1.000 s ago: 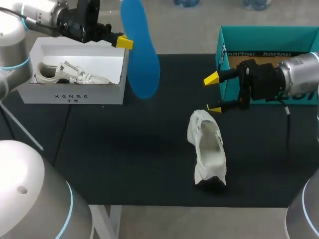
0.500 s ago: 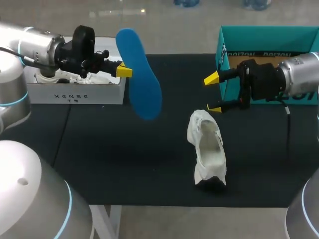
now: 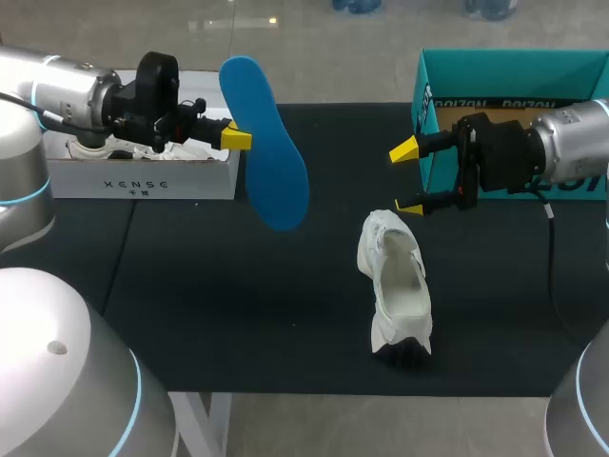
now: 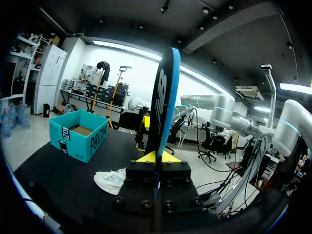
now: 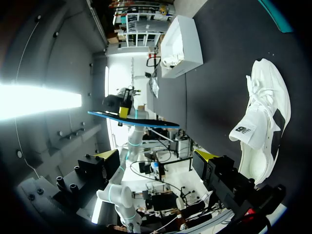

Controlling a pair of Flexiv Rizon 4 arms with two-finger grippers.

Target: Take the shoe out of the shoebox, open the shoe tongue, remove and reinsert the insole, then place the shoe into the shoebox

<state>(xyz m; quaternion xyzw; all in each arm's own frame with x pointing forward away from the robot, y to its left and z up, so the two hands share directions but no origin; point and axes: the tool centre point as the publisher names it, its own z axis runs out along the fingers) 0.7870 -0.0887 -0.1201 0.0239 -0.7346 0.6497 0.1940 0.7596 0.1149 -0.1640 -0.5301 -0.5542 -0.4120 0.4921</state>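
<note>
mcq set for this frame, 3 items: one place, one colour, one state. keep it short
1. The insole in the left gripper is
A. blue
B. white
C. yellow

2. The shoe nearest the right gripper is
A. held in the left gripper
B. lying on the black table
C. on the floor

3. The right gripper is
A. shut on the shoe
B. shut on the insole
C. open, holding nothing

Key:
1 A: the insole is blue in the head view and edge-on in the left wrist view.
2 B: the shoe rests on the table with no finger touching it.
3 C: its two yellow tips stand apart with nothing between them.
</note>
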